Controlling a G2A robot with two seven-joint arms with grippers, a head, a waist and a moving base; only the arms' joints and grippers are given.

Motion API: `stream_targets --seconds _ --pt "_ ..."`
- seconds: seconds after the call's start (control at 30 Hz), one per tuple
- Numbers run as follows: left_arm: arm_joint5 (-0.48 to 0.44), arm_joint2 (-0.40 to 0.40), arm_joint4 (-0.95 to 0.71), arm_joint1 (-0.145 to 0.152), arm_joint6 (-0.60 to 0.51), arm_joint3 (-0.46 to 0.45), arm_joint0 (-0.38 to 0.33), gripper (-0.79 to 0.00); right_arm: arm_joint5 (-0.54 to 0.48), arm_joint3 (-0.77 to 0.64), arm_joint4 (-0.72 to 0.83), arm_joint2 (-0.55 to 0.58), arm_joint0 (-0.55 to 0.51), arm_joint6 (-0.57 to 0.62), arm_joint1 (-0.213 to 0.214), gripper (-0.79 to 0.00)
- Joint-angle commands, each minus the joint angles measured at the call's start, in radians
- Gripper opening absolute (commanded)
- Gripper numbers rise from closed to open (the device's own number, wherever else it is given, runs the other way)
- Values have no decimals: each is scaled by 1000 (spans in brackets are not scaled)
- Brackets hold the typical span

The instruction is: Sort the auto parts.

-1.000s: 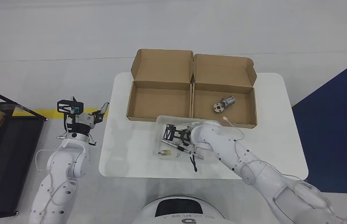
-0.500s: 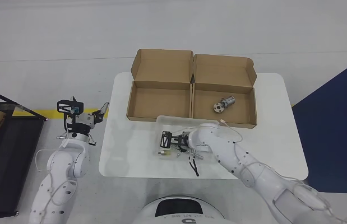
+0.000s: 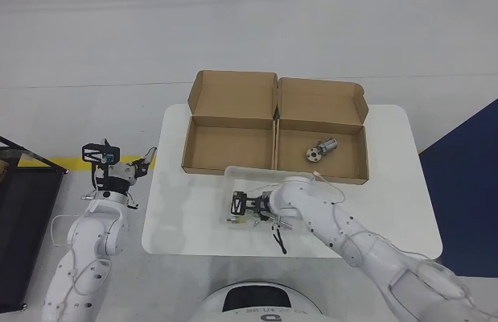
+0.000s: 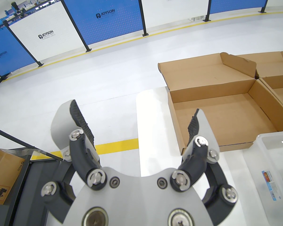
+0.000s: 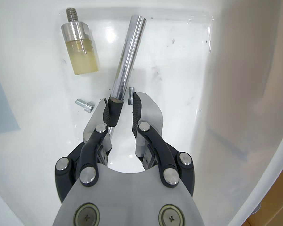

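Hovering low in the clear plastic bin (image 5: 212,71), your right gripper (image 5: 122,99) holds its fingers narrowly parted at the near end of the polished steel rod (image 5: 128,55).

You can see the rod touching one black pad and running beneath that finger, with bare bin floor in the slot between the pads, so they pinch nothing. A small threaded bolt (image 5: 131,94) lies just beside the other fingertip, and a small socket-head bolt (image 5: 85,105) just outside the first finger. A stubby metal cylinder with a yellowish translucent sleeve (image 5: 80,50) rests well ahead of the fingertips, beside the rod. Your left gripper (image 4: 135,109) hangs off the white table (image 3: 184,201) edge, fingers spread wide, with the open brown cardboard box (image 4: 226,116) ahead of them. A grey metal fitting (image 3: 322,149) sits in the neighbouring cardboard box (image 3: 353,165).
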Motion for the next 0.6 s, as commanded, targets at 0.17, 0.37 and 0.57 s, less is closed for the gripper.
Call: stream_targets --seconds 0.17,0.37,0.57 --pt "0 0 0 0 0 0 0 0 -3 49 24 -8 26 18 -15 -625" --pt "0 0 0 0 0 0 0 0 32 88 30 -19 47 42 -33 -674" --pt "0 0 0 0 0 0 0 0 44 111 30 -24 58 43 -43 -785"
